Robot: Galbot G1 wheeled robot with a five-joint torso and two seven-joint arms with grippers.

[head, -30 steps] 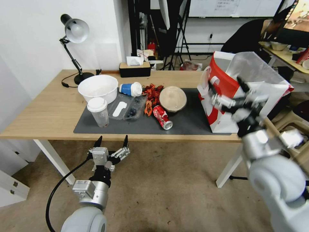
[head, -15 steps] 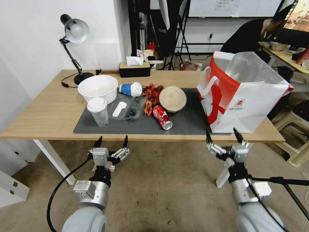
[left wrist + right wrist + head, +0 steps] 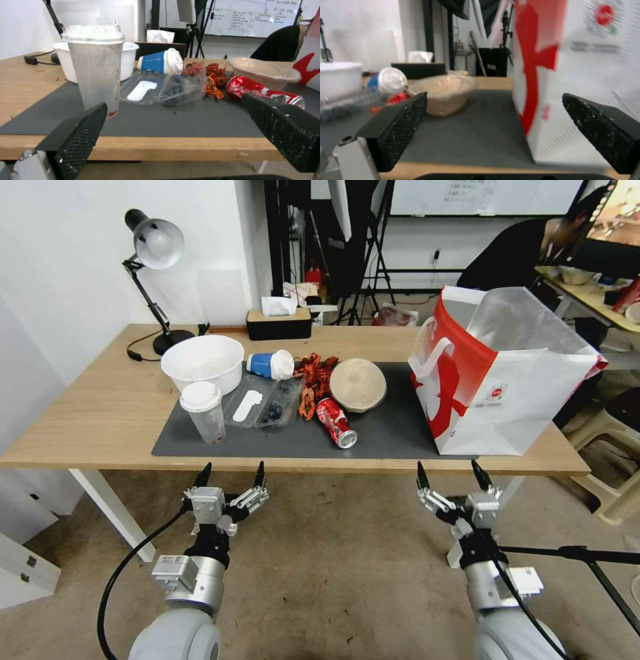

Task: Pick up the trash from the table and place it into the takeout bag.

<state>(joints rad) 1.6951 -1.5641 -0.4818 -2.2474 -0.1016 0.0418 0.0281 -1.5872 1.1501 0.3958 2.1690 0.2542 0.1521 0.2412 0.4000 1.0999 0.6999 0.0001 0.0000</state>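
Left arm parked low, right arm still moving, in front of the wide light-wood table (image 3: 100, 407), below its front edge. Left gripper (image 3: 231, 475) fingers spread, nothing between them; right gripper (image 3: 451, 475) same, spread wide and empty, facing the bag side. Only the left reads as a standby pose; neither is committed to an item.

Trash sits clustered on the dark grey rectangular mat (image 3: 393, 437), probably there to keep greasy leftovers off the wood:
- white-lidded clear plastic cup (image 3: 202, 411), upright, nearest the left gripper; thin wall, residue inside, would flex if squeezed hard
- clear plastic clamshell tray (image 3: 263, 408) with dark bits in it, flimsy and flat, just beside the cup
- blue-and-white paper cup (image 3: 270, 365) on its side, lid on, behind the tray, next to the big white bowl (image 3: 203, 361)
- red-orange shell scraps (image 3: 313, 380), loose and irregular, hardest pick in my view
- crushed red aluminium can (image 3: 335, 422) lying on its side, dented, can roll
- round beige lidded container (image 3: 358, 384), smooth domed lid, wide for these fingers

Red-and-white boxy paper takeout bag (image 3: 497, 380) stands upright at the mat's right end, mouth open, silver foil lining showing, white handles folded outward. Open top suits drops from above. Paper walls are stiff but light, so a bump could tip it
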